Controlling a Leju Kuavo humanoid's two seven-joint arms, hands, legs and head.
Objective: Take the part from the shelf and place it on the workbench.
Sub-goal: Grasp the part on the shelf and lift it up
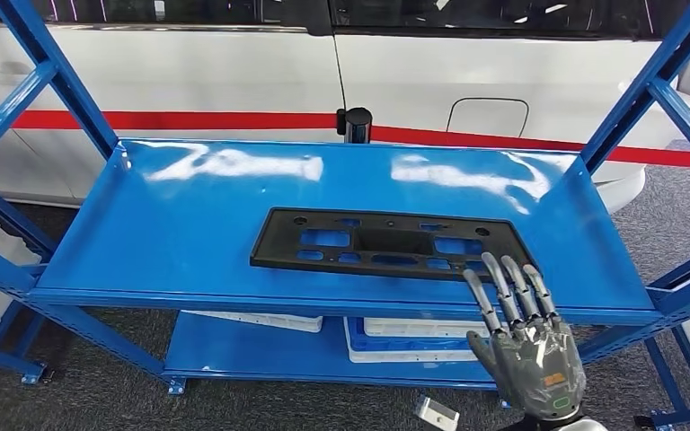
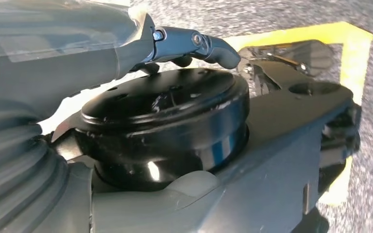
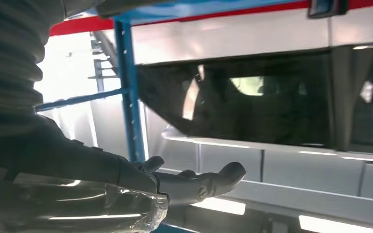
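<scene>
Head view: flat black part (image 1: 386, 242), rectangular cutouts, on shelf (image 1: 189, 242); right hand (image 1: 526, 337) spread, empty.

Black flat part (image 1: 384, 243) with cutouts lies on the blue shelf (image 1: 180, 233), toward the front right. The right hand (image 1: 523, 337) is raised in front of the shelf edge, fingers straight and apart, tips overlapping the part's near right corner. White car (image 1: 234, 81) with a red stripe behind.
</scene>
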